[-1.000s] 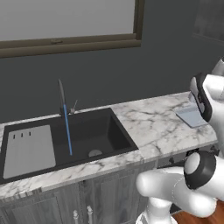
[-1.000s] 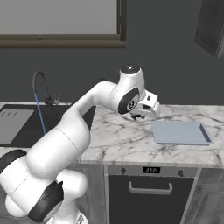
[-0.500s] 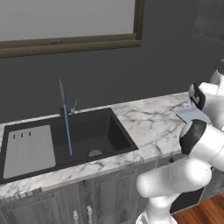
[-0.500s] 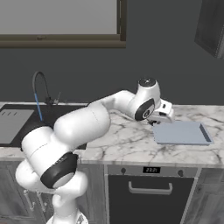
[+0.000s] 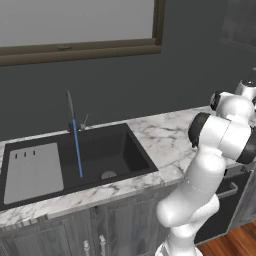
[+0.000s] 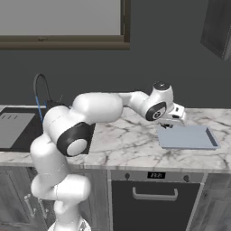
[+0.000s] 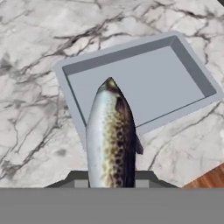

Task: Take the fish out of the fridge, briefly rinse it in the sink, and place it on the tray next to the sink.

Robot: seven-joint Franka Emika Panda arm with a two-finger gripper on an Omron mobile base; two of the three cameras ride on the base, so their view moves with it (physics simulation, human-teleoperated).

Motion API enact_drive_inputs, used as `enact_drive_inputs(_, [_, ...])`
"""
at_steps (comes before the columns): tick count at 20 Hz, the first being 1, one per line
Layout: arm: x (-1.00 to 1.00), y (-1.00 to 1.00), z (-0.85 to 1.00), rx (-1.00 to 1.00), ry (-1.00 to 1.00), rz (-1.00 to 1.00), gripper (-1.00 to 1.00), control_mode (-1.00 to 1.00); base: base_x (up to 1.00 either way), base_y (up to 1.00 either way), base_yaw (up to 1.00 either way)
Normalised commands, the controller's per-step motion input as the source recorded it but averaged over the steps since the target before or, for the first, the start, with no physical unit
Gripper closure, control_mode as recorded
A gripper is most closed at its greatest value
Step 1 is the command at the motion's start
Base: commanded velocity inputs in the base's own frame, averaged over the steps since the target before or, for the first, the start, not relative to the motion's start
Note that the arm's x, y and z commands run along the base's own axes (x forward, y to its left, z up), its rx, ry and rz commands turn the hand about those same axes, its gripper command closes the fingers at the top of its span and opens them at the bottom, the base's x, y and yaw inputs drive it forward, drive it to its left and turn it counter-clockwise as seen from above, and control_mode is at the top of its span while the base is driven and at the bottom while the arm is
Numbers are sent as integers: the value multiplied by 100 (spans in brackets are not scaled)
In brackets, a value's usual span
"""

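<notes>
Over the left end of the shallow pale grey-blue rectangular tray on the marble counter, right of the black basin sink, the gripper hangs w/ jaws clamped on the slim silvery speckled fish, its tip above the tray's near-left corner.

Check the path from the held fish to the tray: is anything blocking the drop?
Nothing visible does. In the hand view the fish sticks out from the gripper, its tip over the near-left part of the tray, whose floor is bare. The right base view shows the gripper at the tray's left rim above the marble counter.
</notes>
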Motion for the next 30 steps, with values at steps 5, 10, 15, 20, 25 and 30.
enact_drive_inputs(5, [21,-35,-47,0,3,0,100,-100,0,0,0])
enact_drive_inputs(10, [16,-27,-54,0,1,-2,100,-100,0,0,0])
enact_drive_inputs(15, [43,-22,-6,1,0,-5,100,-100,0,0,0])
enact_drive_inputs(20, [53,-16,-4,0,0,-8,100,-100,0,0,0])
enact_drive_inputs(25, [44,-1,-37,0,0,-6,100,-100,0,0,0])
enact_drive_inputs(30, [4,0,-27,0,-1,-1,-100,-100,0,0,0])
